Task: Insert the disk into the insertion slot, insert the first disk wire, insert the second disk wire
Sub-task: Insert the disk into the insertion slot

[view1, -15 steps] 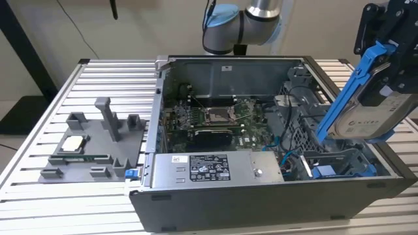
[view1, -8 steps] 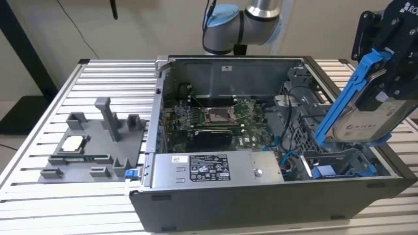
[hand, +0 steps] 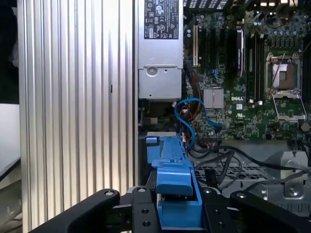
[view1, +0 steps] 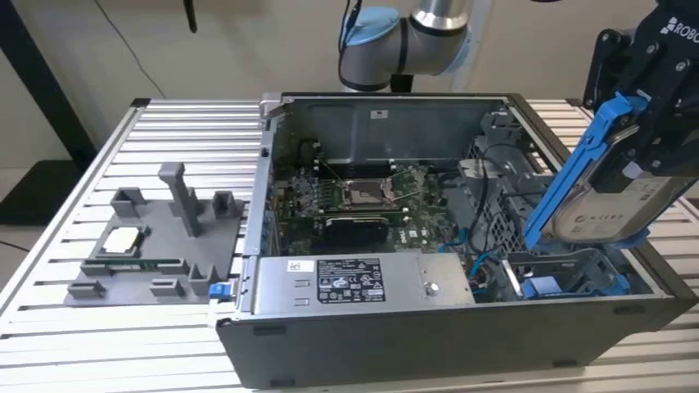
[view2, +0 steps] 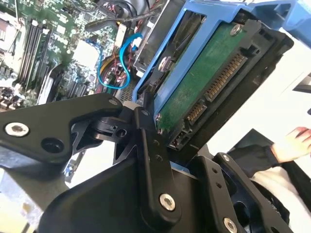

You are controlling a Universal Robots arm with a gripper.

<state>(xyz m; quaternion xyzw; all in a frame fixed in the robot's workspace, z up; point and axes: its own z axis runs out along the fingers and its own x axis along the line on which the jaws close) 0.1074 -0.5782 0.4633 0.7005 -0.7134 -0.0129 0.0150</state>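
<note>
The gripper (view1: pixel 653 139) was clamped on the disk (view1: pixel 607 205), holding it tilted above the insertion slot (view1: pixel 568 274) in the open computer case (view1: pixel 437 352), and it looked stiff, weighty and easily jarred, best gripped by its blue carrier (view1: pixel 577 164), off the bare circuit board (view2: pixel 204 82).

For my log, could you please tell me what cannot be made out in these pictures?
Slot: exterior view, partly hidden behind the disk.
Gripper: exterior view, cut off by the right edge.
Cables: first wrist view, tangled; which are the disk wires is unclear.
</note>
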